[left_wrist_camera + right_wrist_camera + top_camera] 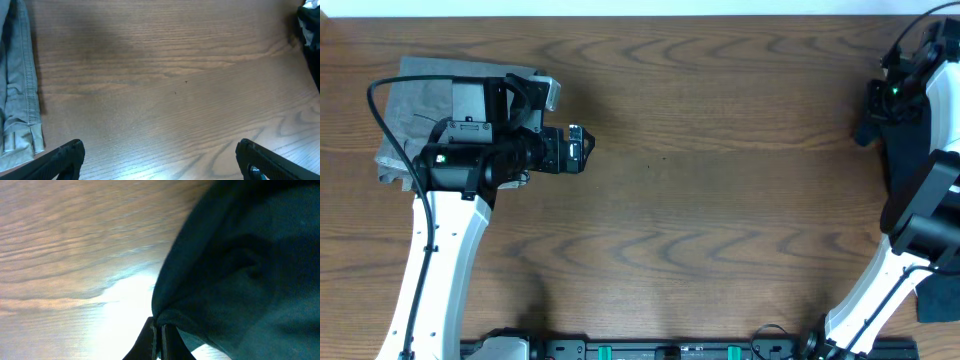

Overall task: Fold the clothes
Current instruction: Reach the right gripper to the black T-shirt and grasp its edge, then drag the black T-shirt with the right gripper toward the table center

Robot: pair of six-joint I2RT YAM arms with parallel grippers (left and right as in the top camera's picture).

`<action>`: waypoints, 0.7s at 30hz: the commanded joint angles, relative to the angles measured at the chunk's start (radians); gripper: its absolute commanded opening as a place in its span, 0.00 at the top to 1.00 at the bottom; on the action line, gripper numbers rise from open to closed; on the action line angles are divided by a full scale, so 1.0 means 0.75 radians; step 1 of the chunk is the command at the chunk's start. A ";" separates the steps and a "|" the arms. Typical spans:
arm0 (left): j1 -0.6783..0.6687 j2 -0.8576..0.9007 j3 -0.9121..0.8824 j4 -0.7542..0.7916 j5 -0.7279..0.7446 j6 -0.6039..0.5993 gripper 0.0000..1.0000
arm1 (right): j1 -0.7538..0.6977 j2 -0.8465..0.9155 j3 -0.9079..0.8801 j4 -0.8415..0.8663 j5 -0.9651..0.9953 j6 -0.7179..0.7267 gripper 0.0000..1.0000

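Folded grey trousers (420, 100) lie at the far left of the table, partly under my left arm; in the left wrist view their seamed edge (20, 85) runs down the left side. My left gripper (582, 148) points right over bare wood, its jaws wide open and empty (160, 150). At the far right edge, my right gripper (895, 90) is shut on a fold of the black garment (903, 150). In the right wrist view the dark fabric (240, 265) bunches between the closed fingers (158, 330) and hangs over the table.
The wooden table (720, 200) stretches between the two arms. More dark cloth (935, 300) shows at the lower right corner, beside the right arm's base. A cable (380, 120) loops over the trousers.
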 commanded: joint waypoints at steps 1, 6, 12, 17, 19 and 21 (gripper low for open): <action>-0.008 0.004 0.017 -0.003 0.019 -0.012 0.02 | 0.067 -0.001 0.069 -0.041 -0.101 0.010 0.99; -0.008 0.004 0.017 -0.003 0.019 -0.012 0.02 | 0.174 -0.001 0.179 -0.134 -0.121 0.010 0.99; -0.008 0.004 0.017 -0.003 0.019 -0.012 0.02 | 0.280 -0.001 0.279 -0.219 -0.121 0.010 0.99; -0.008 0.004 0.017 -0.003 0.019 -0.012 0.02 | 0.372 -0.001 0.284 -0.229 -0.121 0.016 0.99; -0.008 0.004 0.017 -0.003 0.019 -0.012 0.02 | 0.418 -0.001 0.284 -0.225 -0.122 0.020 0.99; -0.008 0.004 0.017 -0.003 0.019 -0.011 0.02 | 0.466 -0.001 0.283 -0.215 -0.122 0.020 0.99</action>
